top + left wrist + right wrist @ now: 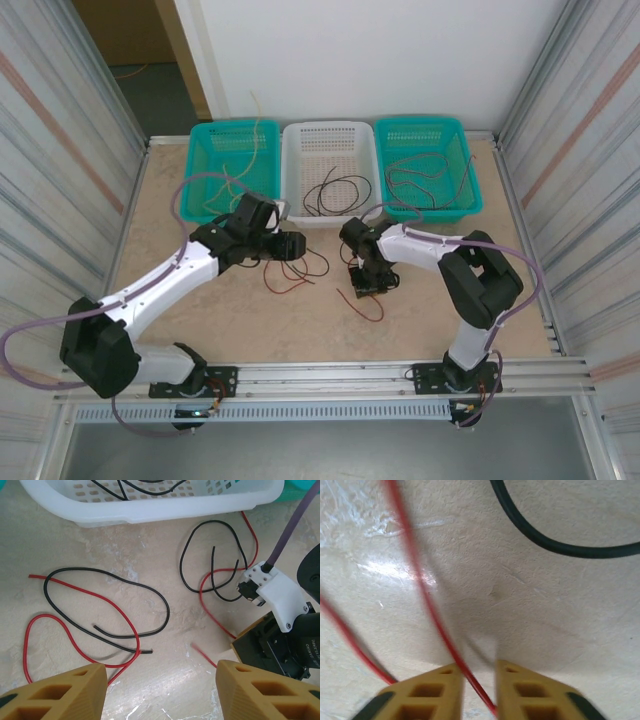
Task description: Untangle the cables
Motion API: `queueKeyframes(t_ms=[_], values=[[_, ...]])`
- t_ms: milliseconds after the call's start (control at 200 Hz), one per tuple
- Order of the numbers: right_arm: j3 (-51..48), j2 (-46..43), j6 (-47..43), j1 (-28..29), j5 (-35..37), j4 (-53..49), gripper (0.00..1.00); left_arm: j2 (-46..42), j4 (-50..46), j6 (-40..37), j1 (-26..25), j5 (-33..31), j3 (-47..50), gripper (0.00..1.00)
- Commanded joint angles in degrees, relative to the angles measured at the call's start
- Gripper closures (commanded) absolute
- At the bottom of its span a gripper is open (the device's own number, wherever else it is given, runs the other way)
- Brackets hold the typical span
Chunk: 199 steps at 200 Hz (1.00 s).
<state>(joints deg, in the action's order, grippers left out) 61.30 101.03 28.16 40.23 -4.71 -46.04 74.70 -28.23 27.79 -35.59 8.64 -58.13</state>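
Loose red and black cables (296, 268) lie tangled on the table between my arms. In the left wrist view a black loop (159, 597) crosses a red cable (117, 612), and a second red and black tangle (216, 555) lies beside the right arm. My left gripper (290, 243) (161, 667) hovers open above the cables, holding nothing. My right gripper (368, 284) (479, 665) points down at the table. Its jaws stand almost together, with a red cable (427, 600) running slantwise between them. A black cable (545, 542) curves just beyond.
Three baskets line the far edge: a teal one (200, 170) with a pale yellow cable (262, 135), a white one (330, 128) (150, 512) holding black cables, and a teal one (425, 125) with dark cables. Metal walls flank both sides.
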Motion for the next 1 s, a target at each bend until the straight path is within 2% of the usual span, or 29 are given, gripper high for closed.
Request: queueKeyframes(t_ms=[0, 105, 311, 476, 646, 767, 872, 992], values=[[0.93, -1.49, 0.14, 0.50, 0.18, -0.98, 0.88, -1.92, 1.23, 0.68, 0.53, 1.43, 1.17, 0.40], [0.92, -5.89, 0.80, 2.14, 2.64, -1.30, 1.00, -1.82, 2.04, 0.67, 0.53, 3.02, 1.22, 0.40], [3.57, -17.47, 2.40, 4.51, 1.54, -0.51, 1.00, -2.60, 6.94, -0.36, -0.81, 9.02, 1.53, 0.39], [6.55, -26.10, 3.20, 6.18, 2.16, 0.46, 1.00, -1.85, 9.53, -3.21, -5.67, 11.63, 0.14, 0.39], [10.00, -32.70, 4.31, 6.18, 3.92, 0.55, 1.00, -1.74, 9.32, -9.47, -11.02, 14.19, -3.06, 0.35], [11.37, -36.11, 4.71, 6.22, 4.89, 1.51, 1.00, -1.57, 9.61, -7.11, -10.59, 15.27, -4.00, 0.33], [11.74, -38.15, 4.88, 6.23, 5.59, 2.67, 1.00, -1.42, 13.62, -2.63, -9.67, 19.07, -3.06, 0.33], [11.91, -38.82, 5.15, 6.18, 5.60, 3.63, 1.00, -1.04, 17.39, 1.98, -9.69, 20.46, -2.47, 0.38]])
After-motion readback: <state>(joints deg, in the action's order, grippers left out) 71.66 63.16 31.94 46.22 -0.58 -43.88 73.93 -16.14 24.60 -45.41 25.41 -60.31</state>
